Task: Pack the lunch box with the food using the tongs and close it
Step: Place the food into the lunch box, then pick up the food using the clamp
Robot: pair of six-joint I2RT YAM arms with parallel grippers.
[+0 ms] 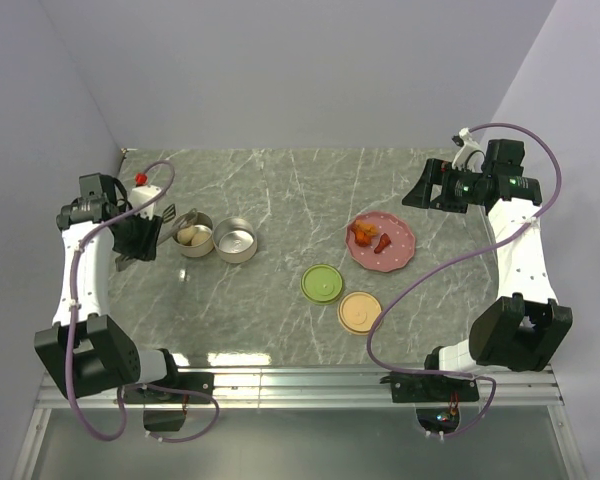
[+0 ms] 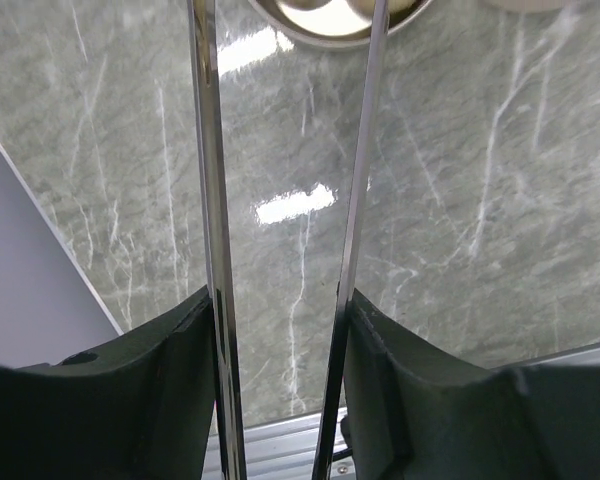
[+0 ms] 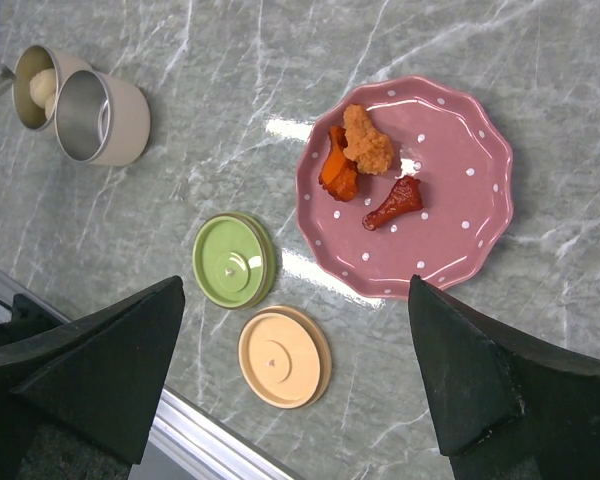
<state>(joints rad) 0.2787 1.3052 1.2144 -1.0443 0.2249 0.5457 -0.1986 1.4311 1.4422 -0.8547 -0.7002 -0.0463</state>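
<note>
My left gripper [image 2: 280, 300] holds the silver tongs [image 2: 208, 200], one finger pressed against the outside of each arm. The two arms stand slightly apart and reach to the left metal tin [image 1: 193, 238] of the lunch box, where pale balls [image 2: 325, 12] lie. The second tin [image 1: 236, 243] beside it looks empty. A pink dotted plate [image 3: 460, 200] carries the remaining food: a breaded chunk [image 3: 368, 140], an orange piece [image 3: 338, 172] and a red piece [image 3: 393, 205]. My right gripper [image 3: 298, 285] hangs open beyond the plate's back right edge and holds nothing.
A green lid [image 1: 322, 283] and an orange lid [image 1: 360, 312] lie flat between the tins and the plate, near the table's front. A small red and white part of my left arm shows at the back left. The table's metal front rail [image 1: 300, 378] runs below.
</note>
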